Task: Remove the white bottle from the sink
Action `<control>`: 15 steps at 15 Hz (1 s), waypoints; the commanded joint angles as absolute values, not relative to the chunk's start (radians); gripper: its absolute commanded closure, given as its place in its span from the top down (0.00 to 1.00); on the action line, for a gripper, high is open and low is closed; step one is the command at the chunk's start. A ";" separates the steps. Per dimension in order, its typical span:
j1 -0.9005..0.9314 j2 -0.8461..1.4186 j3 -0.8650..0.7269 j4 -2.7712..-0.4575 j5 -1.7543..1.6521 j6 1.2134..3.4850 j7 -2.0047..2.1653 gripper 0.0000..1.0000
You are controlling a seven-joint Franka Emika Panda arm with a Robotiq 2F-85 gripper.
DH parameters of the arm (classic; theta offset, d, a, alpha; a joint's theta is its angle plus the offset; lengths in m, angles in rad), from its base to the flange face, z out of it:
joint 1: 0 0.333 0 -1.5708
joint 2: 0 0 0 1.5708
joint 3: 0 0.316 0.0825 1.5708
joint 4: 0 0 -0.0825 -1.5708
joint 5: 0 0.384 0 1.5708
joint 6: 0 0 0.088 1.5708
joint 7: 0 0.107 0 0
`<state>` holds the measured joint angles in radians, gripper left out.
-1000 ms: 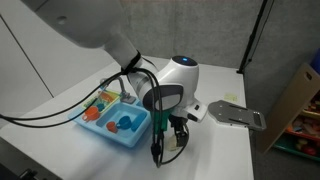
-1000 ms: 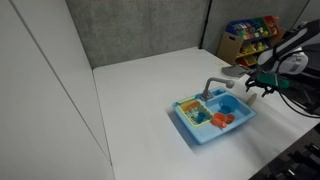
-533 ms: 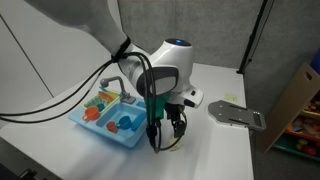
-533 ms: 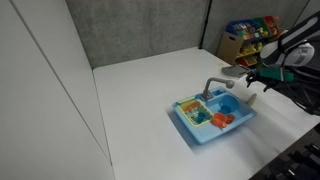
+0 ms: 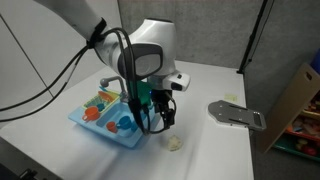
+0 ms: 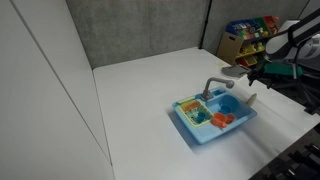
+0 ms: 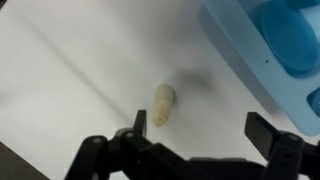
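The white bottle (image 5: 174, 142) lies on its side on the white table, outside the sink (image 5: 95, 128) and just off its near right corner. In the wrist view the white bottle (image 7: 162, 105) lies below and slightly left of my gripper (image 7: 200, 128), whose jaws stand wide open with nothing between them. In an exterior view my gripper (image 5: 152, 122) hangs above the table between the sink and the bottle, touching neither. The light-blue sink (image 6: 215, 135) with its grey faucet (image 6: 212, 86) holds orange and blue toy pieces.
A flat grey plate-like device (image 5: 238, 113) lies on the table to the right of the bottle. A shelf of colourful items (image 6: 250, 35) stands beyond the table. The sink's corner (image 7: 240, 50) fills the wrist view's upper right.
The gripper has lifted away from the table and shifted toward the sink. The bottle, earlier in view just below the fingers, now lies free on the table.
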<state>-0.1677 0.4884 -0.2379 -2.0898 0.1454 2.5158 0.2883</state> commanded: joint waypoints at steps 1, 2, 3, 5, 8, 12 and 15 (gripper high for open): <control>-0.129 0.376 -0.259 -2.176 0.067 2.456 0.301 1.00; -0.121 0.353 -0.260 -2.194 0.046 2.445 0.302 1.00; -0.115 0.329 -0.259 -2.213 0.025 2.432 0.299 1.00; -0.105 0.284 -0.254 -2.251 -0.017 2.416 0.297 1.00; -0.088 0.219 -0.244 -2.305 -0.073 2.393 0.301 1.00; -0.072 0.134 -0.210 -2.387 -0.118 2.377 0.275 1.00; -0.068 0.081 -0.172 -2.441 -0.112 2.390 0.238 1.00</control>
<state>-0.0667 0.1643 -0.2019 -2.3720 -0.1025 2.3940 0.2810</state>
